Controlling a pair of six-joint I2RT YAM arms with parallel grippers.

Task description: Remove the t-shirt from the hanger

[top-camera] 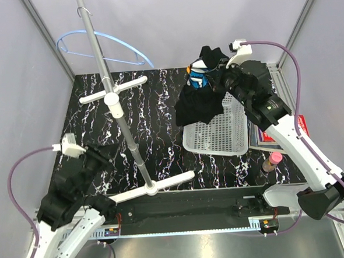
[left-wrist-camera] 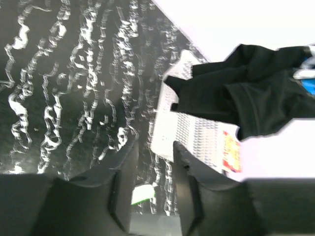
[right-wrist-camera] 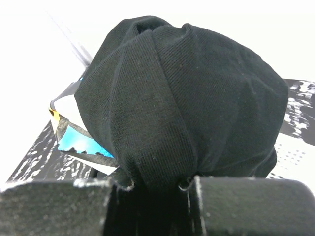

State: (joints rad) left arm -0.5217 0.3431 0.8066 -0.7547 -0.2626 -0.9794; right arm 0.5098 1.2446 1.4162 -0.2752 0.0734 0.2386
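The right claw [right-wrist-camera: 152,184] is clamped on the bunched t-shirt [top-camera: 199,101] hanging over the basket [top-camera: 216,137], well right of the bare hanger [top-camera: 138,50], while the left claw [left-wrist-camera: 155,147], at the near left, stands slightly apart and empty.

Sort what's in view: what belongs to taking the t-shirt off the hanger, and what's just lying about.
Job: t-shirt; hanger; right gripper, shut on the t-shirt; left gripper, holding nothing.
Lying about: stand; basket; bottle.
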